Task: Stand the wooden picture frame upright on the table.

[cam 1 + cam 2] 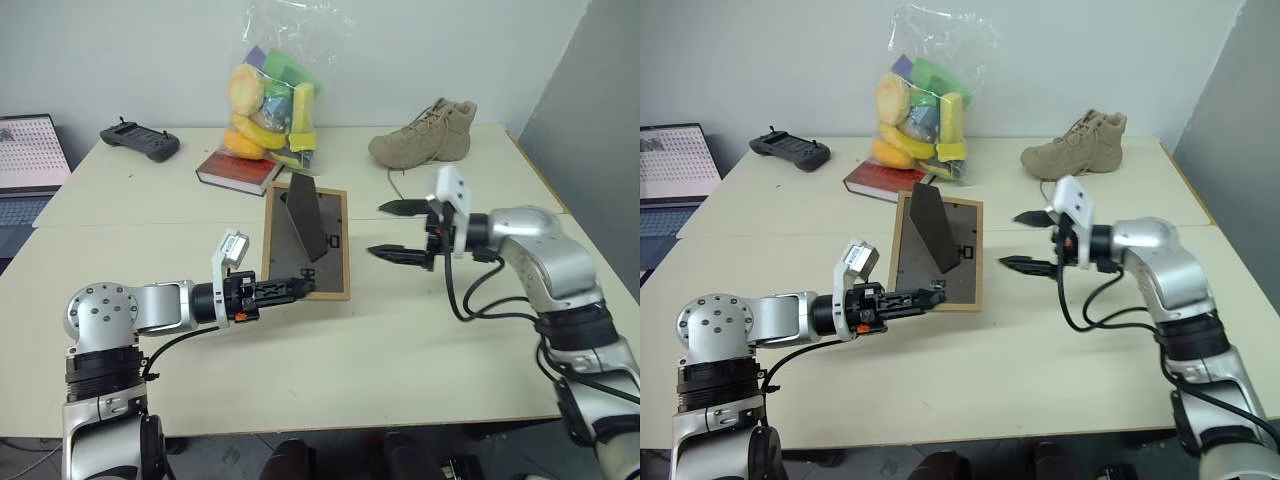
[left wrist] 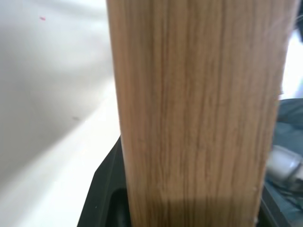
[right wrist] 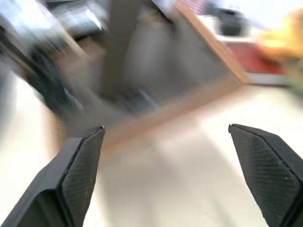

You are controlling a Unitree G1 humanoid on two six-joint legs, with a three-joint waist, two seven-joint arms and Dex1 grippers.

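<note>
Cream table, left hand gripping wooden picture frame edge, right hand wide open beside

The left arm reaches in low from the near left side, forearm nearly level, and the left gripper is clamped on the near edge of the wooden picture frame. The right arm bends at the elbow and comes in from the frame's right side. The right gripper hangs just beside the frame, fingers spread wide, touching nothing.
</note>
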